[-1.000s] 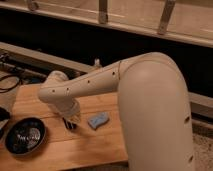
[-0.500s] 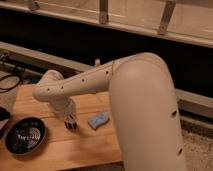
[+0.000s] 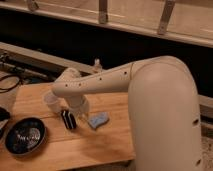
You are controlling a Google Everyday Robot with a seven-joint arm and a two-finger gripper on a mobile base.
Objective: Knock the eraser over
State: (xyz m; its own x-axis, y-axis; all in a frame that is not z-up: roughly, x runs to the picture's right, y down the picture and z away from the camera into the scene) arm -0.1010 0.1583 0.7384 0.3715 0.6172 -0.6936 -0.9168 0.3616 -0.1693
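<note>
currently, the small black rectangular eraser with thin white stripes point(image 3: 68, 120) is being shown on the light wooden tabletop point(image 3: 60, 150), near its middle. it is lying between the round black bowl point(image 3: 24, 136) at the near left and the light-blue wavy sponge-like piece point(image 3: 98, 120) just to its right. a pale translucent cup point(image 3: 51, 101) is being seen a little farther back and to the left.

the white robot arm point(image 3: 110, 80) is being reached in from the right. its gripper point(image 3: 78, 111) is being held low over the board, just above the eraser on its far-right side, so close that contact cannot be ruled out. whether the gripper is released or clenched cannot be told. the eraser is being seen at a slant, and whether it is standing or already tipped cannot be told.

the step in hand is being judged as the push itself, the last of the approach, or a move away from the eraser. the next move is being judged to take the gripper toward the back of the board, with the eraser, the sponge-like piece and the cup being left untouched.
</note>
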